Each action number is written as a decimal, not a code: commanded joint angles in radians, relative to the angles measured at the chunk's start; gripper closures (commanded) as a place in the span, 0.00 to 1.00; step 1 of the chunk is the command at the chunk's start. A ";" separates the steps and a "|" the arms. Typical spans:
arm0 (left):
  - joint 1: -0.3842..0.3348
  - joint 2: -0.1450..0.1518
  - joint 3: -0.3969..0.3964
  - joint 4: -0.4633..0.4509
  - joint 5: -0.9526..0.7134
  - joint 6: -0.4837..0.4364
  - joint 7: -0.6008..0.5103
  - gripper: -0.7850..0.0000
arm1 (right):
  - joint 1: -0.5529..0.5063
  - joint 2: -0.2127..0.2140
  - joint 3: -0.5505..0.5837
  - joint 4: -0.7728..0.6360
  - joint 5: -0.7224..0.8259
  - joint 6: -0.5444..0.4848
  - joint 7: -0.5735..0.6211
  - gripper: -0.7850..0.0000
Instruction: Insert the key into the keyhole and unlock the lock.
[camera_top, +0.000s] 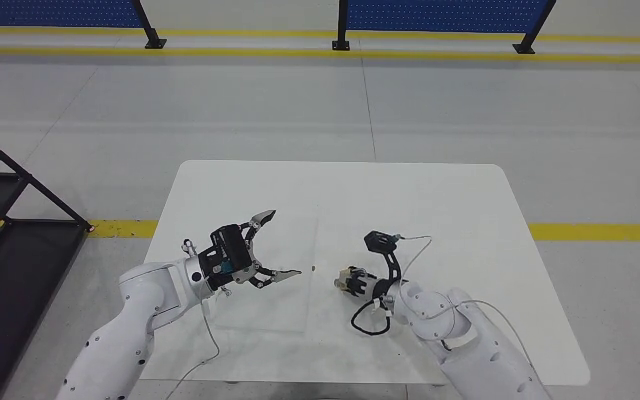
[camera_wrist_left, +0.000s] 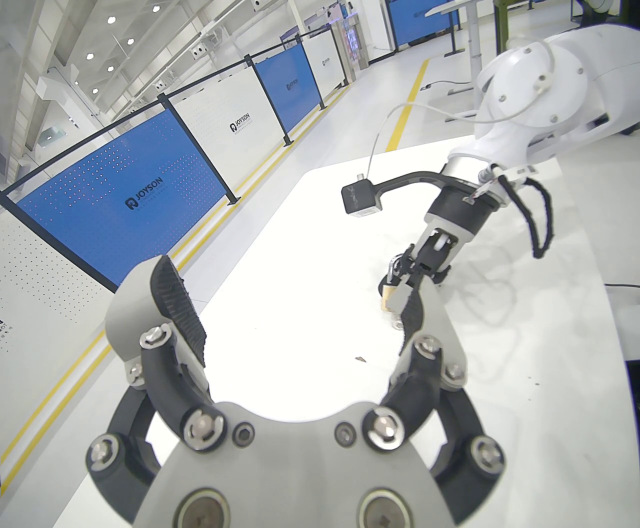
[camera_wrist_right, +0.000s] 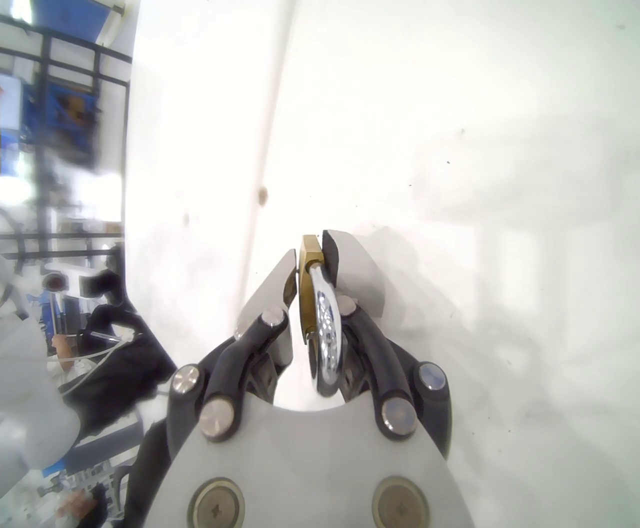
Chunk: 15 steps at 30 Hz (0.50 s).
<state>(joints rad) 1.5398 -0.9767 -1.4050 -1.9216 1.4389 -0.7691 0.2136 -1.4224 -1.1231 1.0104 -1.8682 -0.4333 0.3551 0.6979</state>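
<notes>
The right hand (camera_wrist_right: 310, 252) is clenched on the lock (camera_wrist_right: 305, 285). Its fingers (camera_wrist_right: 270, 295) pinch the flat faces of the brass body, and the chrome shackle (camera_wrist_right: 327, 330) lies back between them toward the wrist. Held this way, the free end of the body juts past the fingertips. That end is probably where the keyhole sits, though the keyhole itself cannot be made out.

In the top view this hand is in the lower middle of the frame, a little right of centre. It is low over the worktop (camera_top: 440, 210) and points toward the left edge. Whether the lock touches the surface cannot be told.

The left hand (camera_top: 283, 243) is lower left of centre, released, with its fingers spread wide around nothing. It faces the lock across a strip of worktop. The two hands point at each other, which suggests the right one acts as a vice while the left is meant to bring the key.

The key cannot be picked out with certainty. A dark speck (camera_top: 315, 268) lies on the worktop between the hands, and a pale bit (camera_wrist_left: 397, 325) shows just under the lock. Neither is clear enough to name.

The task looks to be at an early stage. The next move calls for gripping the key by its head so that its blade lines up with the lock's free end.
</notes>
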 joint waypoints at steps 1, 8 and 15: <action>0.000 0.000 0.000 0.000 0.000 0.000 0.000 0.00 | 0.003 0.001 0.001 -0.004 -0.011 -0.001 0.008 0.00; 0.000 0.000 0.000 0.000 0.000 0.000 0.000 0.00 | 0.007 0.005 -0.001 -0.022 -0.070 0.003 0.032 0.00; 0.000 0.000 0.000 0.000 0.000 0.000 0.000 0.00 | 0.001 0.009 -0.009 -0.054 -0.152 0.013 0.044 0.00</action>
<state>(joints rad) 1.5398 -0.9767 -1.4050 -1.9216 1.4389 -0.7691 0.2136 -1.4201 -1.1148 1.0032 -1.9170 -0.5693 0.3663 0.7402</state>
